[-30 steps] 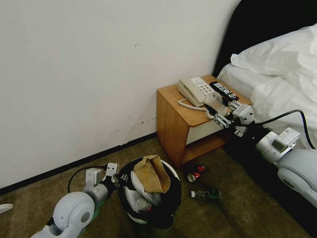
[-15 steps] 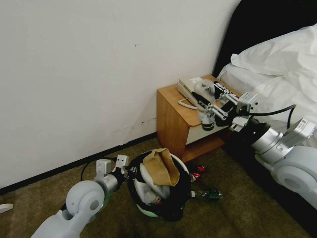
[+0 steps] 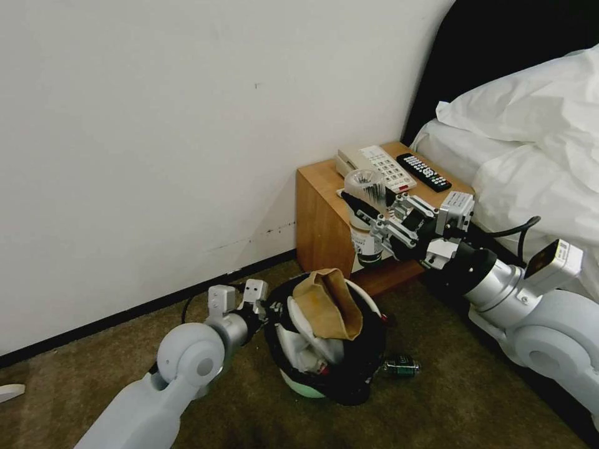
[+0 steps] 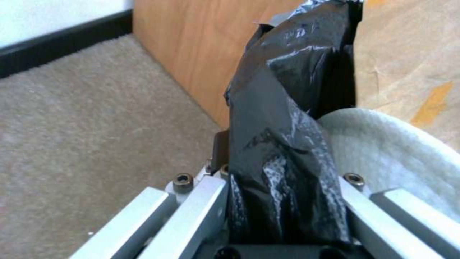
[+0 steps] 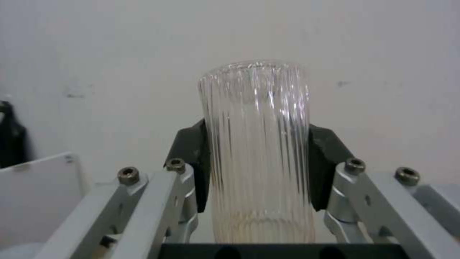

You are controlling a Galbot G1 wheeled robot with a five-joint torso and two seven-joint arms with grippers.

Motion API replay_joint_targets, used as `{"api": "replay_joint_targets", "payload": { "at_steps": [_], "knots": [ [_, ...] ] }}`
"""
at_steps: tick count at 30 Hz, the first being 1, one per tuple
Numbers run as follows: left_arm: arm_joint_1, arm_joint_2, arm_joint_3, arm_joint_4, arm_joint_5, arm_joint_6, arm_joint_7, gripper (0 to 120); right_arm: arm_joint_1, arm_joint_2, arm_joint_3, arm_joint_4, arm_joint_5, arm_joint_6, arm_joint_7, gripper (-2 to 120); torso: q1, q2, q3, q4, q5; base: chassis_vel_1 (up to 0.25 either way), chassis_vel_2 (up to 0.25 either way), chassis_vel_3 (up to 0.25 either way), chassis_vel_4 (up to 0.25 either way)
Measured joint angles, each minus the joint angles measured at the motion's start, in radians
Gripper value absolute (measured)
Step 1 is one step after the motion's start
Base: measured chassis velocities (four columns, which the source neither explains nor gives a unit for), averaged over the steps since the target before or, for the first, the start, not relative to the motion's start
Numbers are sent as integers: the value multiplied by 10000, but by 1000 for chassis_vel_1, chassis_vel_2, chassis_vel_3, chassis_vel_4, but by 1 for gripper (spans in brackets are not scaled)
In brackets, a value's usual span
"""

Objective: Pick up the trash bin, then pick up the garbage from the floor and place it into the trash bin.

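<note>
The bin [image 3: 324, 355] hangs tilted just above the carpet [image 3: 449, 405], in front of the nightstand [image 3: 324, 218], with its open mouth turned up and toward the wall [image 3: 156, 125]. It is already crowded: a brown paper bag [image 3: 327, 302] stands tall out of the top and a white slipper [image 3: 306, 343] fills the side under it. The left gripper [image 3: 262, 312] is clamped on the bin's rim at the wall side, its jaws pinched shut over the black liner [image 4: 283, 144]. Above the bin, in front of the nightstand's edge, the right gripper [image 3: 374, 227] is closed around a clear ribbed bottle [image 3: 365, 215], held nearly upright with its white-labelled end down and its base up. A second bottle [image 3: 402, 365] lies on the carpet just beside the bin, on the bed side. To my eye the step in hand is dropping the held bottle in, and the free space is small: the mouth is best brought squarely under the bottle, which should come down low beside the bag before release, or it may glance off the bag and roll onto the carpet. The left grip should stay firm, since the liner is slippery
</note>
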Motion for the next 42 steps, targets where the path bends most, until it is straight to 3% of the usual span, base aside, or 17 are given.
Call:
{"api": "replay_joint_targets", "payload": {
  "at_steps": [6, 21, 34, 42],
  "knots": [
    [-65, -343, 369, 238, 23, 0, -203, 4, -267, 153, -58, 55, -98, 23, -329, 36, 0, 0, -1, 0, 0, 0, 0, 0, 0],
    [-126, -516, 581, 452, -76, -5, -458, 4, -543, 635, -1001, 70, -534, -41, -841, 36, 0, 0, -1, 1, -2, 0, 0, 0, 0],
    [-143, -514, 419, 303, -722, -10, -720, 4, -990, 1026, -1533, -424, -1216, -44, -1140, 36, 0, 1, -1, 0, -2, 0, 0, 0, 0],
    [-5, -461, 79, 78, -1150, -10, -870, 4, -1142, 1245, -1758, -874, -1586, 45, -1344, 36, 0, 1, -1, 1, -2, 0, 0, 0, 0]
  ]
}}
